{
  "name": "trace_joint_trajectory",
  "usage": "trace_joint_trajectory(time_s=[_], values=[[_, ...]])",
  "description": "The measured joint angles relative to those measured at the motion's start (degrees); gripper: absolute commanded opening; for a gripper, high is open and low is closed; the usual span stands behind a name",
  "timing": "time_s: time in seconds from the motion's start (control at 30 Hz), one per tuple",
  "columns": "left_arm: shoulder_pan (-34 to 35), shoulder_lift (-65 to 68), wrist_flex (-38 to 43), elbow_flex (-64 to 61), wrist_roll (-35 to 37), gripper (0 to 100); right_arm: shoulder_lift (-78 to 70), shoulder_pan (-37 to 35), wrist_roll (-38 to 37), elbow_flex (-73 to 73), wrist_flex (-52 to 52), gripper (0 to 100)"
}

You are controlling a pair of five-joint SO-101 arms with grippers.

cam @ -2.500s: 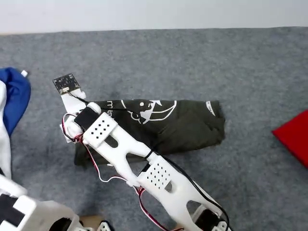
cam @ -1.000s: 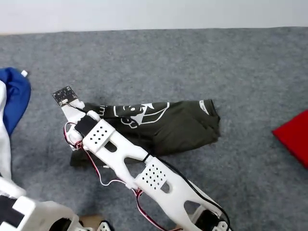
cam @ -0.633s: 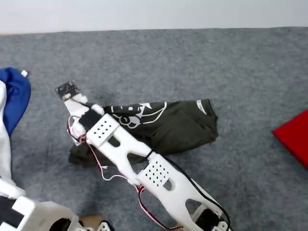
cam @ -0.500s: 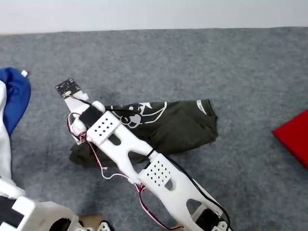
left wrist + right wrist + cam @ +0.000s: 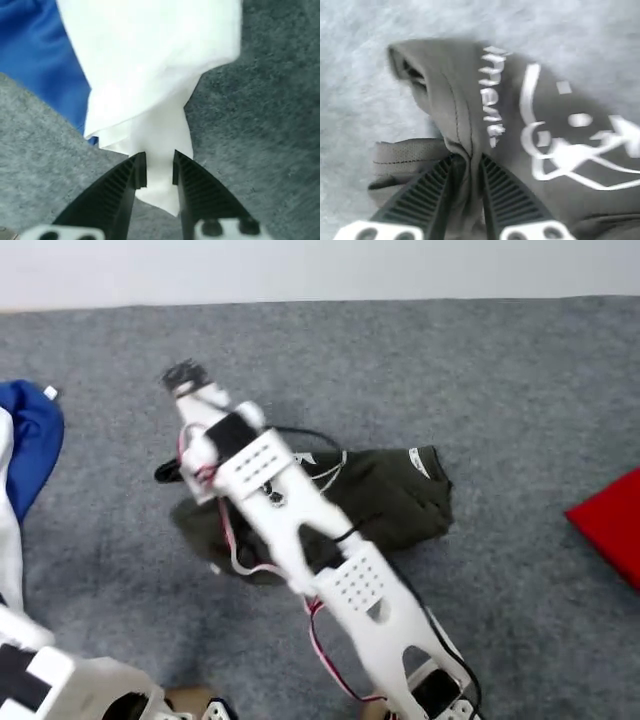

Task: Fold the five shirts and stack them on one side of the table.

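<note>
Lifted toward upper centre since earlier frames, right gripper (image 5: 467, 161) pinches the left edge of the mid-frame dark olive shirt (image 5: 400, 500), drawing it over to fold; left gripper (image 5: 160, 162) hovers part open over a white shirt (image 5: 150, 75).

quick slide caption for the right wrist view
Right gripper shut on a fold of the dark printed shirt.

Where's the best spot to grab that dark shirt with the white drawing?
Probably the raised fold at the end by the white lettering, where the right claw pinches the dark shirt now. The cloth bunches into a ridge there, so a claw coming from above can close around it. The rest lies flat on the grey table, with little to pinch.
</note>
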State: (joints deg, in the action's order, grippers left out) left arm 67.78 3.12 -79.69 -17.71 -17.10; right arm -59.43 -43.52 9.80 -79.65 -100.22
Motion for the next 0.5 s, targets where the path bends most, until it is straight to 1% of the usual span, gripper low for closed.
trace_joint_trajectory(time_s=[0.27,0.4,0.5], values=[[-1.93,0.00,0.09,0.00,1.49,10,4.13,9.23,-5.89,0.00,-0.09,0.9],[-3.43,0.00,0.09,0.00,1.67,10,5.36,12.04,-7.74,0.35,-0.18,0.9],[-4.48,0.00,0.09,0.00,2.02,10,7.82,13.19,-8.09,4.75,-0.18,0.9]])
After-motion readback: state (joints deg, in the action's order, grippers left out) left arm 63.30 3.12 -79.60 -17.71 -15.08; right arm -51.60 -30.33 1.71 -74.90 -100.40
